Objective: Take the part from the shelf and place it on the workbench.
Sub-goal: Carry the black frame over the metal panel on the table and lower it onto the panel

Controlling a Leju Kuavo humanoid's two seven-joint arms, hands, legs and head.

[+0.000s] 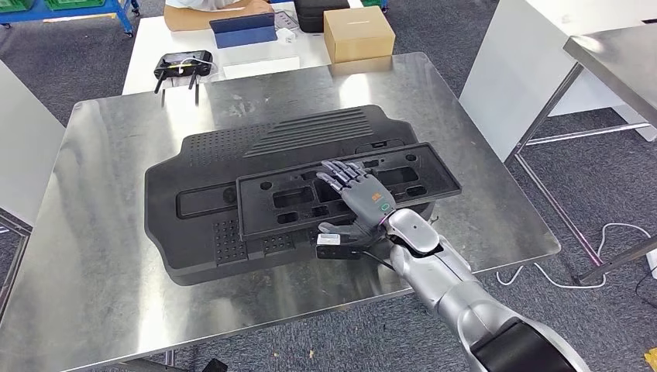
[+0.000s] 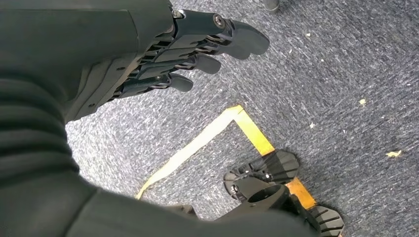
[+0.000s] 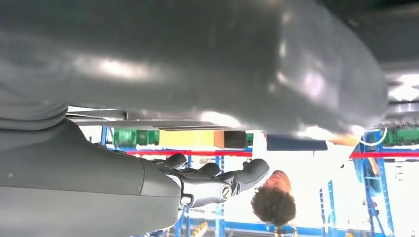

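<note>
A black rectangular frame part (image 1: 422, 174) with several cut-outs lies on a larger black ribbed panel (image 1: 232, 147) on the steel workbench (image 1: 93, 256). My right hand (image 1: 358, 195) lies over the frame's near middle, fingers stretched flat above it and thumb by its near edge. In the right wrist view my thumb's dark surface (image 3: 197, 59) is close, and a strip of background shows between it and the stretched fingers (image 3: 217, 182), so nothing is gripped. My left hand (image 2: 197, 44) hangs over the carpet, fingers loosely apart, holding nothing.
A white table behind the workbench carries a cardboard box (image 1: 358, 32), a black controller (image 1: 183, 64) and a blue tablet (image 1: 243, 31); a person (image 1: 209, 12) sits there. Another steel table (image 1: 620, 54) stands at the right, with a white cable (image 1: 612, 232) on the floor.
</note>
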